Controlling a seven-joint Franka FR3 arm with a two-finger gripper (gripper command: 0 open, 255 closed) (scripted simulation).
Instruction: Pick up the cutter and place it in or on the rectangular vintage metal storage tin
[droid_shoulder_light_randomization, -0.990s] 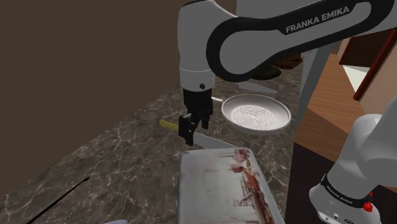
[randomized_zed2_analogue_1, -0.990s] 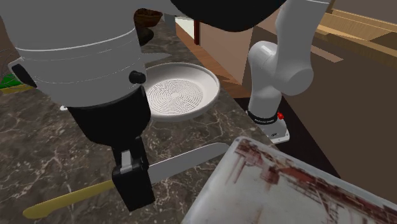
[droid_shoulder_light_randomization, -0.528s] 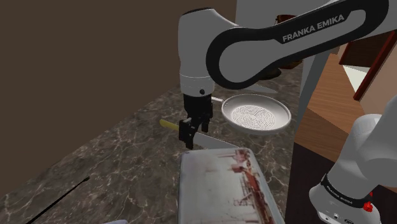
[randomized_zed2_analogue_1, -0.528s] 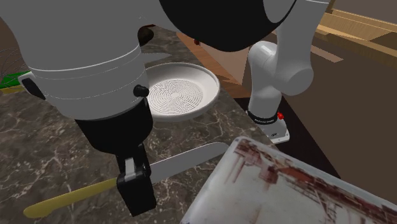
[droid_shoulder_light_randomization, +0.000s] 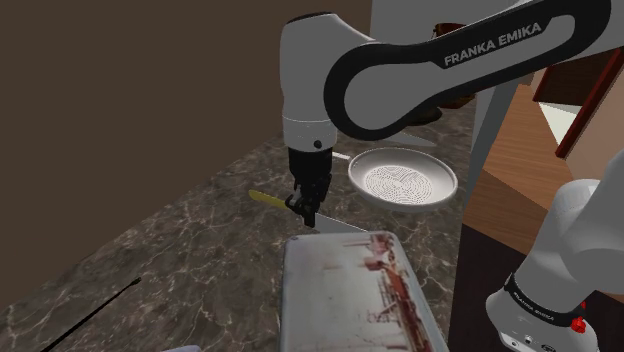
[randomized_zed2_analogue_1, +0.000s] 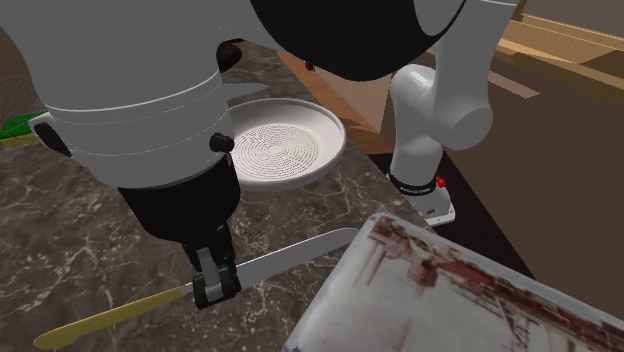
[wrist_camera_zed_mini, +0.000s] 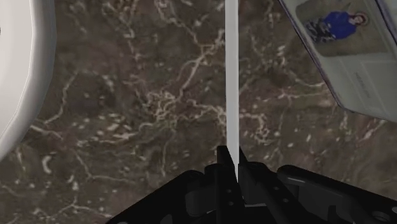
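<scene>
Stone counter (droid_shoulder_light_randomization: 180, 250) first: dark, veined, carrying all the rest. White arm (droid_shoulder_light_randomization: 400, 80) arched over it from the stand, wrist pointing straight down. Next in size, rectangular tin (droid_shoulder_light_randomization: 350, 300), top face printed in worn red and cream, long sides running toward the shoulder view's lower edge. White ridged dish (droid_shoulder_light_randomization: 402, 180) beyond the tin's far corner, no part of the job.

Then black gripper (droid_shoulder_light_randomization: 305, 212), fingers pinched tight on the cutter (randomized_zed2_analogue_1: 290, 258) and clasping it about where grey blade meets yellow handle. Along the hand in the wrist view, blade edge-on between both fingers, running straight ahead.

Long axis of cutter: handle out toward the shoulder view's left, blade slanting alongside the tin's far short edge, tip closing on the corner nearest the dish. Touching that corner or not, impossible to tell. Equally unclear whether raised off the stone or resting on it.

Tin therefore off to one side of the blade, toward the shoulder camera, not ahead of it.

Judged need: lift above the rim, then a short sideways carry across the blade's line. Probably also a wrist turn, to lay the length along the tin's long side.
</scene>
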